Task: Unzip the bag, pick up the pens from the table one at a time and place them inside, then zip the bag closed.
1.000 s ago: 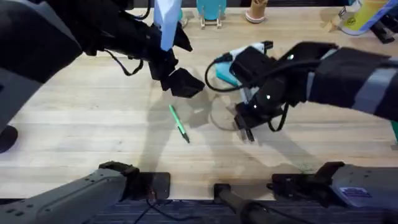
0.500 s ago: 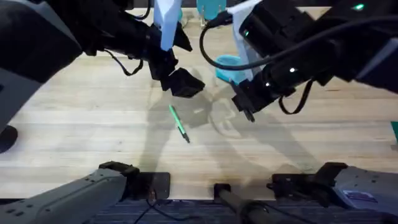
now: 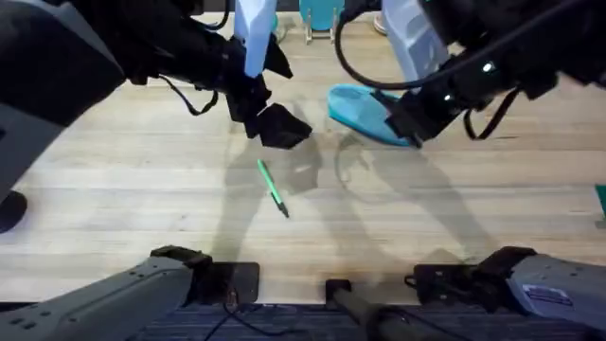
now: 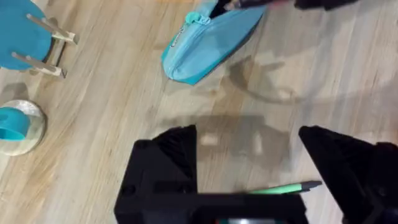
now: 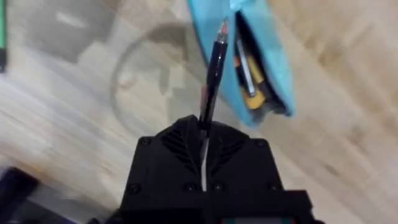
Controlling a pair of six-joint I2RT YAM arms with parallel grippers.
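The teal bag (image 3: 358, 106) lies on the table (image 3: 133, 189) right of centre, its zipper open and yellow and dark items showing inside (image 5: 252, 93). My right gripper (image 3: 414, 121) hovers over the bag's near end, shut on the black pen (image 5: 214, 65). The pen's tip points into the bag's opening (image 5: 249, 37). The green pen (image 3: 273, 188) rests on the wood in front of my left gripper (image 3: 280, 127). That left gripper (image 4: 249, 155) hangs open above the table with nothing between its fingers, the green pen (image 4: 283, 188) just below it and the bag (image 4: 208, 43) beyond.
A teal disc on a wooden stand (image 4: 25, 34) and a teal cup on a round coaster sit at the back of the table. Another teal object (image 3: 601, 204) shows at the right edge. Bare wood lies around the green pen.
My right arm has lifted and swung back and to the right with the black pen, from the table's middle to over the bag. The left arm and green pen have not moved.
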